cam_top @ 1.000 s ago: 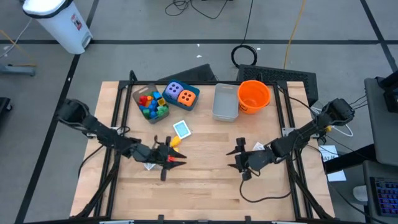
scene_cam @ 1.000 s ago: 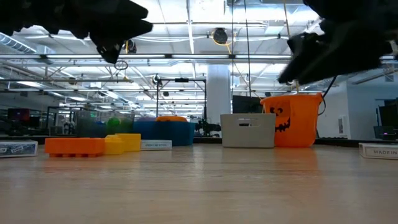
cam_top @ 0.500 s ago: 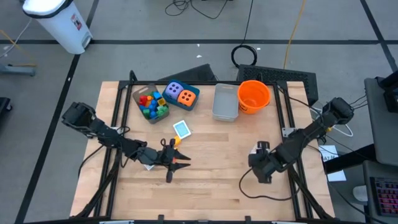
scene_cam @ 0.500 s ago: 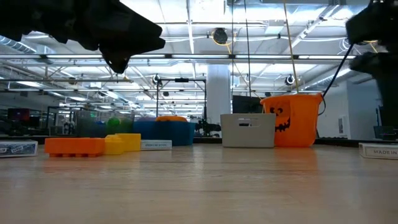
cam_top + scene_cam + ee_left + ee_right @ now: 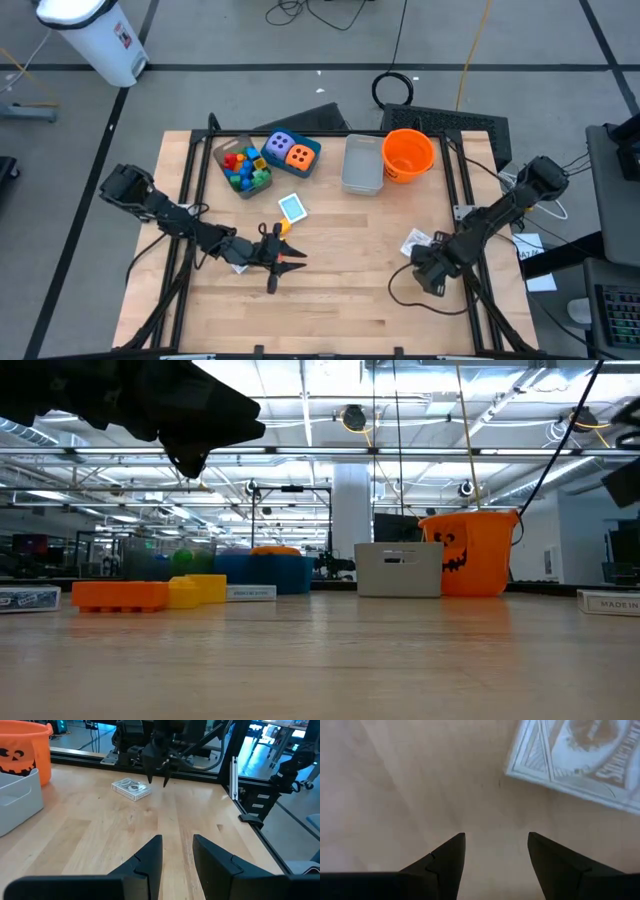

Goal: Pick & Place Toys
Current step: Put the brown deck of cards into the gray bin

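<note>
over the right side of the bench, the right gripper points straight down with its jaws parted and nothing between them. a white card pack lies flat on the wood just beside the fingertips, not yet between them; from above it shows as a pale patch next to the right wrist.

the step in hand looks like a pick of that pack. to do it well, i judge the gripper should shift sideways until the pack sits centred in the gap, turn so the jaws cross its narrow side, then come down till the tips nearly touch the wood before closing. a flat pack gives little edge to bite on, so a shallow or off-centre grip would likely slide off.

the left gripper hangs over the left-centre of the bench, jaws slightly parted and empty, above an orange brick and a yellow brick.

count, as far as can be seen: two dice, one purple and one orange; one blue-faced card; one white pack by the right arm; one clear tub of mixed bricks, too small to number; one grey bin; one orange bucket.
</note>
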